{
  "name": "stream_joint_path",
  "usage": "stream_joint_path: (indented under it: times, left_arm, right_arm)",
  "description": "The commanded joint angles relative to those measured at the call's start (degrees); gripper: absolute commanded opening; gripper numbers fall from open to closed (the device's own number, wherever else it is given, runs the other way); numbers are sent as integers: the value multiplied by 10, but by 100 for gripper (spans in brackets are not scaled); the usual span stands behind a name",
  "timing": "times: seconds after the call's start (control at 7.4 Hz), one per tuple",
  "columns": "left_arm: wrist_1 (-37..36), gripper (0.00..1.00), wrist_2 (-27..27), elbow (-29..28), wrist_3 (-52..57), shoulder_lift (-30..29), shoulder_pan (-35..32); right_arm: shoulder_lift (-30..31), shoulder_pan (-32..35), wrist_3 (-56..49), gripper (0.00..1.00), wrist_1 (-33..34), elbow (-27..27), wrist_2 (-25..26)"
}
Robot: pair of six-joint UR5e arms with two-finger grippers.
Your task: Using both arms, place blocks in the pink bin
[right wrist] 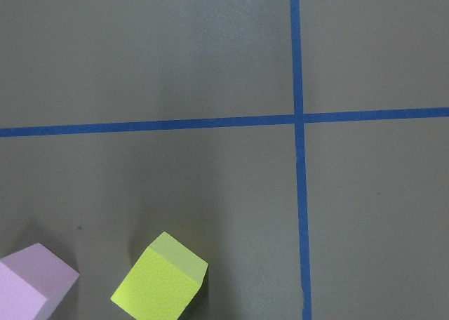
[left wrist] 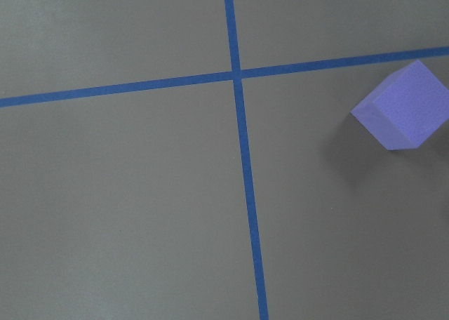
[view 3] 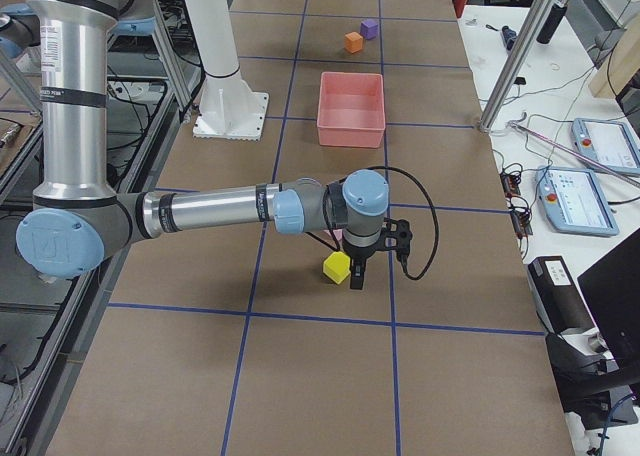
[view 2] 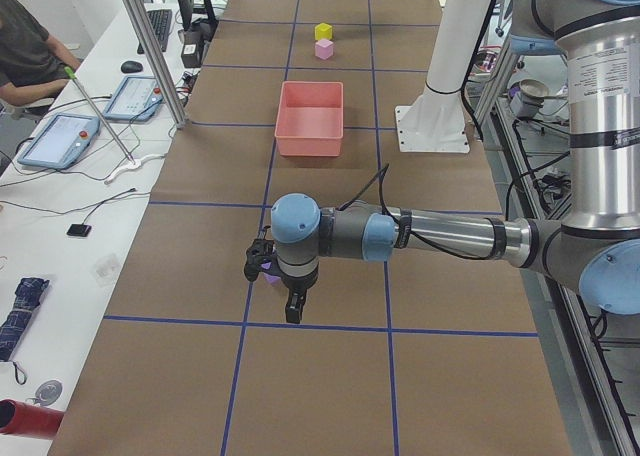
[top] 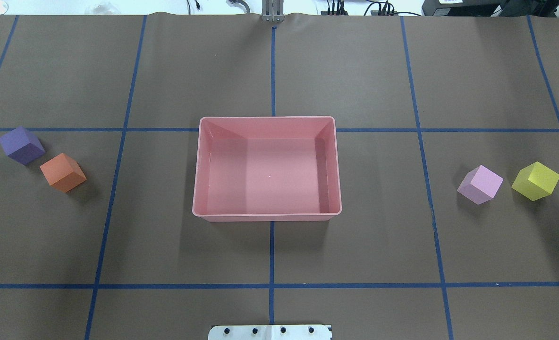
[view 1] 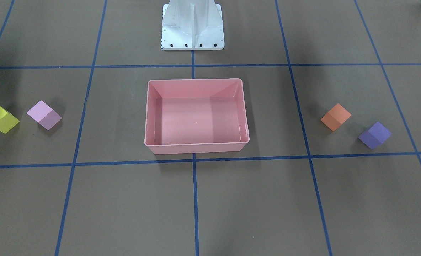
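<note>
On the tabletop [top: 166, 245], centre: the bin [top: 265, 174] is sitting open side up, holding nothing.

Robot's left side: the purple block [top: 21, 145] and orange block [top: 63, 172] are lying just beside each other, well apart from the bin, both turned corner-on to the tape lines [top: 272, 71].

Robot's right side: the pink block [top: 480, 184] and yellow block [top: 536, 181] are lying near each other, likewise well apart from the bin and turned corner-on.

Left claw [view 2: 293, 314]: hanging high near the purple block; whether released or clenched, I cannot tell. Its wrist camera is catching the block only at the frame's edge.

Right claw [view 3: 357, 279]: hanging high near the yellow block; its state I cannot tell either.

Step in hand, by my judgement: the first approach, with no block binned yet.

Next move is likely calling for each claw sliding over its block, twisting to match the block's flat faces, descending and closing.
</note>
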State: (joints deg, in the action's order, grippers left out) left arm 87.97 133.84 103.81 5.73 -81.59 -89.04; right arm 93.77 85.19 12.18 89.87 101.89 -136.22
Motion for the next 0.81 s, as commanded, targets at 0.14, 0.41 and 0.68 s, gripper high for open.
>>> stream_joint_path:
  times: [0.14, 0.41, 0.68]
  left_arm:
    - [0, 100, 1, 6, 5, 1, -1]
    - [2, 100, 1, 10, 2, 1, -1]
    - [2, 100, 2, 10, 2, 1, -1]
  right_arm:
    - [2, 1, 0, 100, -1, -2, -4]
    - [6, 0, 1, 100, -2, -4, -4]
    - [5, -1, 7, 100, -3, -6, -4]
